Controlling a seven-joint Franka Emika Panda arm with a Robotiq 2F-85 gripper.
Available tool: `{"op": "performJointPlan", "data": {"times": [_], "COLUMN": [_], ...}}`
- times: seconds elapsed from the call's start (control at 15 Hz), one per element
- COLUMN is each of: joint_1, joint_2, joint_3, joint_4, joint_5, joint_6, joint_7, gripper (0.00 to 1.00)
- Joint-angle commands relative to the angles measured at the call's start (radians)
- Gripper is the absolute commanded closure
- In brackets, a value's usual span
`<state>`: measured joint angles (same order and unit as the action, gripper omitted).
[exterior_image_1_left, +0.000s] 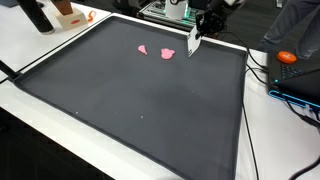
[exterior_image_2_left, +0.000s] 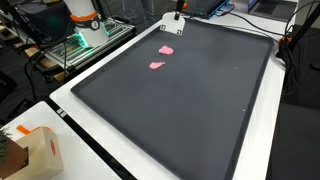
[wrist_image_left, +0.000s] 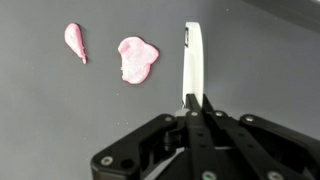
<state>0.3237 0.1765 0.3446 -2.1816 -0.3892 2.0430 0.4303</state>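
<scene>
Our gripper (wrist_image_left: 197, 104) pinches a flat white plastic plate (wrist_image_left: 194, 60), about as wide as it is long; the held end is hidden.

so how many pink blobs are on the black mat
2. The larger pink blob lies beside the white plate held by the gripper; the thinner pink blob lies just beyond it. Both rest on the black mat; none seems hidden.

Gripper (wrist_image_left: 195, 100) pts down, jaws pinched on white plate (wrist_image_left: 194, 60); wrist approx vertical.
</scene>
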Motion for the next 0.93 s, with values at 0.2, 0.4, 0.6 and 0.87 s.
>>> {"op": "performJointPlan", "data": {"times": [0.2,0.4,0.6,0.87], "joint_1": [0.043,0.045,0.038,0.021], "joint_2": [0.077,0.089,0.093,0.081], "joint_3": [-0.058,-0.075,-0.090,-0.110], "joint_4": [0.082,0.099,0.114,0.122], "joint_5": [-0.014,-0.005,0.009,0.036], "joint_6": [-0.044,-0.044,-0.040,-0.028], "joint_7": [0.016,0.011,0.005,-0.007], "gripper": [0.99,0.99,0.99,0.99]}}
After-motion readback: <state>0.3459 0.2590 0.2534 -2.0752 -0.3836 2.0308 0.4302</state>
